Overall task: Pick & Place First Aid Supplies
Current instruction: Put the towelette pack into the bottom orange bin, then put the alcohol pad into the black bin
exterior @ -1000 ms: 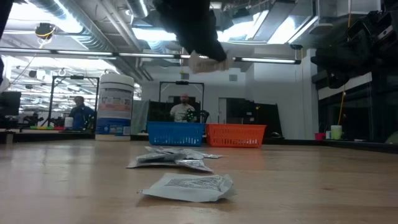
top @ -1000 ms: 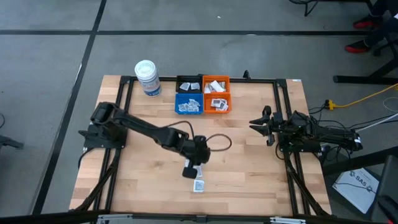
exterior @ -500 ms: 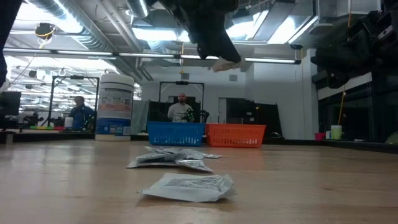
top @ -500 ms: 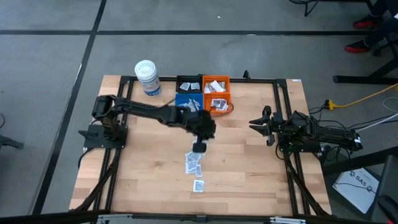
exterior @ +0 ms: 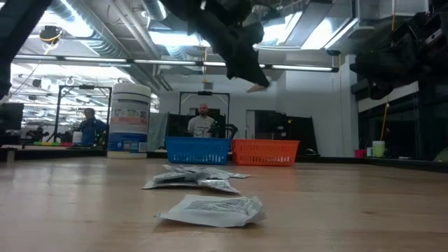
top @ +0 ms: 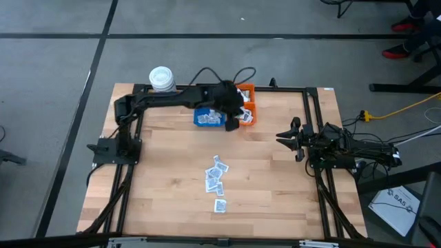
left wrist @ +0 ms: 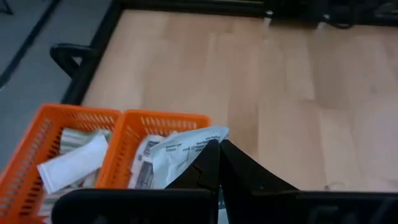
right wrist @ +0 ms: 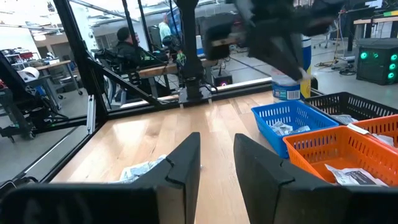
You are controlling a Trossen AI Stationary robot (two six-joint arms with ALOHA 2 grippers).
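Observation:
My left gripper [top: 233,116] hangs above the near orange bin [top: 248,118], shut on one white printed sachet [left wrist: 177,152]. In the low view it shows high over the table [exterior: 256,77]. Several more first aid sachets lie flat on the wood near the table's middle [top: 216,176], and one lies nearer the front edge [top: 220,205]. The orange bins hold sachets too [left wrist: 68,163]. At the table's right side my right gripper [top: 281,136] rests, open, with nothing between its fingers [right wrist: 216,155]. My left gripper pinches the sachet between its two shut fingertips [left wrist: 208,158], by one edge of the packet [left wrist: 200,144]. The fingers slant down from the table's left. The rest of the sachet sticks out beside the tips, lifted clear over the orange bin.
A blue bin [top: 209,117] and a black bin [top: 209,93] stand left of the two orange bins [top: 241,91] at the far middle. A white lidded tub [top: 161,79] is at the far left. Black frame rails run along both table sides. People sit in the room behind.
My left gripper has swung from over the loose sachets near the table's middle toward the far edge and slightly right, rising a little, and now hangs over the orange bins. It has stayed shut, carrying the sachet clear of the table.

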